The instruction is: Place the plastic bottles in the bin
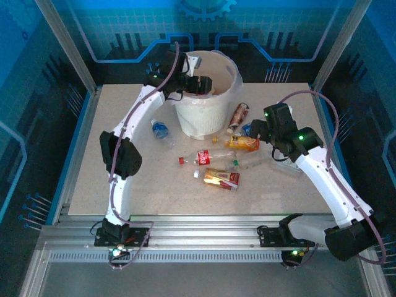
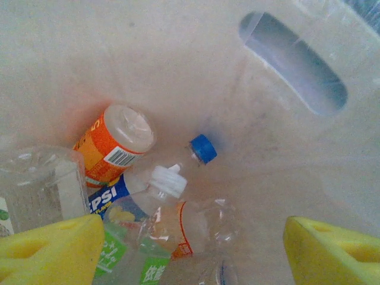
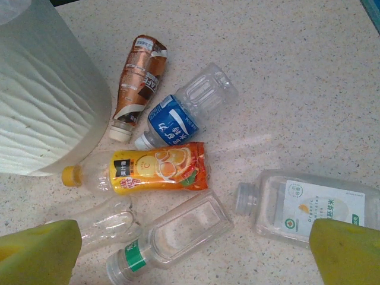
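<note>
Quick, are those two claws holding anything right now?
Left gripper: open, empty, above the small plastic bottles in the tall white bin.
Right gripper: open, empty, above clear plastic bottles on the speckled table.

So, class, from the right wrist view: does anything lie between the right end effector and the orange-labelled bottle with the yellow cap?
Yes. A clear bottle with a green band lies between the open right end effector and the orange-labelled bottle, close beside it.

The letters "PSI" stand on a blue-labelled bottle point(image 2: 107, 197).
</note>
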You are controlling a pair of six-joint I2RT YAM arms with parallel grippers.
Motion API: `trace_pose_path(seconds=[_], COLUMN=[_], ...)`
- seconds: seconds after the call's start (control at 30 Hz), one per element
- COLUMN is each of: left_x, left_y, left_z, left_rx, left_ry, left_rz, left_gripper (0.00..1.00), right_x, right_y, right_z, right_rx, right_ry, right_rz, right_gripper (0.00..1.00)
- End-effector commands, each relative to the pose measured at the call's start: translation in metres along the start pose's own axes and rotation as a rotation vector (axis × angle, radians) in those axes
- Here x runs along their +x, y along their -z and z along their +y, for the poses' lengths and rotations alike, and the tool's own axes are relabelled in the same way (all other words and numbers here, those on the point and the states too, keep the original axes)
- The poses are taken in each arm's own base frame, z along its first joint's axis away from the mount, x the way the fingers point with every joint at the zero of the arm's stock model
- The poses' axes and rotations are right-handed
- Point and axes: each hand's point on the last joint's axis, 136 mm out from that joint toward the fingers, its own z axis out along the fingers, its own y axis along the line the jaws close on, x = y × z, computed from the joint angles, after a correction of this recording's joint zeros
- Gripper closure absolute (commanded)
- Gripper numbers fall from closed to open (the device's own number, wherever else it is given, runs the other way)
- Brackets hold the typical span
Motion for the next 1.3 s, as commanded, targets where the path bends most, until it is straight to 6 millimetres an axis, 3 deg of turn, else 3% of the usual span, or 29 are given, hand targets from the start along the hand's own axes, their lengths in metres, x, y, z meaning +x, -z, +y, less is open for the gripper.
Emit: trace_pose_path(seconds=[0.0,0.23,0.37,0.47,0.6,0.73,1.0,1.1,1.27], left_x=[-0.04,-0.085,-0.095,-0.093,-0.072,-0.035,0.079,0.112,0.148], left_y=[0.047,0.127,0.17,0.195,0.218,0.221,0.181,0.163,0.129], left_z=[-0.029,-0.049,-0.045,-0.026,0.018,0.069,0.164,0.182,0.197], left_rx=[0.049,0.017,-0.018,-0.066,-0.159,-0.244,-0.428,-0.461,-0.482], left_ry=[-0.042,-0.071,-0.05,0.008,0.144,0.299,0.624,0.728,0.828], left_rz=[-0.118,-0.303,-0.401,-0.457,-0.484,-0.457,-0.266,-0.202,-0.087], left_gripper=[0.18,0.15,0.05,0.01,0.01,0.01,0.01,0.01,0.01], right_x=[0.001,0.001,0.001,0.002,0.005,0.009,0.021,0.025,0.028], right_y=[0.0,0.0,0.0,0.001,0.001,-0.001,-0.01,-0.013,-0.017], right_z=[-0.004,-0.004,-0.005,-0.007,-0.01,-0.013,-0.02,-0.021,-0.02], right_rx=[0.008,0.007,0.008,0.01,0.021,0.041,0.086,0.095,0.096], right_ry=[-0.024,-0.024,-0.02,-0.021,-0.018,-0.016,-0.022,-0.016,-0.02], right_rz=[-0.003,-0.004,-0.005,-0.008,-0.003,0.013,0.065,0.082,0.094], right_gripper=[0.0,0.0,0.0,0.0,0.0,0.0,0.0,0.0,0.0])
